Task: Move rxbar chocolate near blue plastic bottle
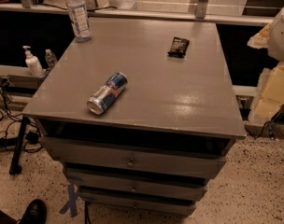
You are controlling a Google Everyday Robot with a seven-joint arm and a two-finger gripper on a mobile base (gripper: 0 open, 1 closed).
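The rxbar chocolate (178, 46), a small flat bar in a black wrapper, lies on the far right part of the grey cabinet top (179, 92). The blue plastic bottle (79, 14), tall and clear with a white-and-blue label, stands upright at the far left corner of the top. The bar and the bottle are well apart, about a third of the frame's width. My right gripper is in view; it is the pale rounded part at the right edge (281, 29).
A blue-and-silver drink can (107, 93) lies on its side near the front left of the top. A white pump bottle (32, 62) and a tiny clear bottle (50, 58) stand on a low ledge to the left. Drawers (131, 161) face the front. A shoe (33, 212) is on the floor.
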